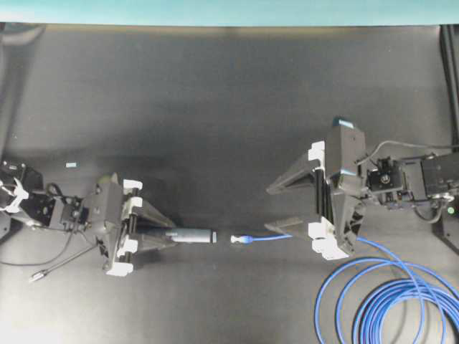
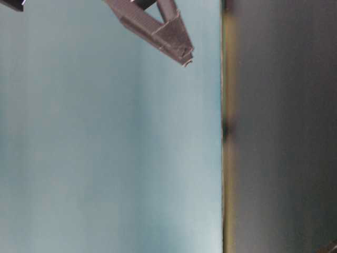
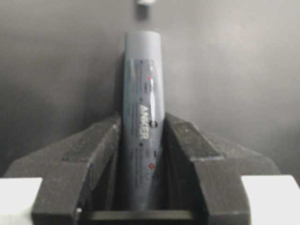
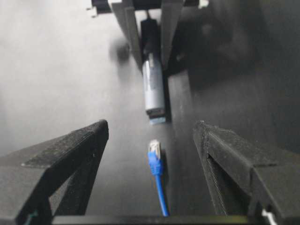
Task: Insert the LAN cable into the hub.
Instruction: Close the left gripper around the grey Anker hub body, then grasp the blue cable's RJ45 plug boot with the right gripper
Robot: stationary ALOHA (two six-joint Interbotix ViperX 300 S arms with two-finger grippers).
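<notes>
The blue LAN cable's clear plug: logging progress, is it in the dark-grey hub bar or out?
Out. The plug lies on the mat, a gap from the hub.

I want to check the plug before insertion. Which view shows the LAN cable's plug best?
The right wrist view: the plug lies between the open right gripper fingers, facing the hub. The overhead view shows it small; the left wrist view catches only a sliver at the top edge; the table-level view misses it.
</notes>
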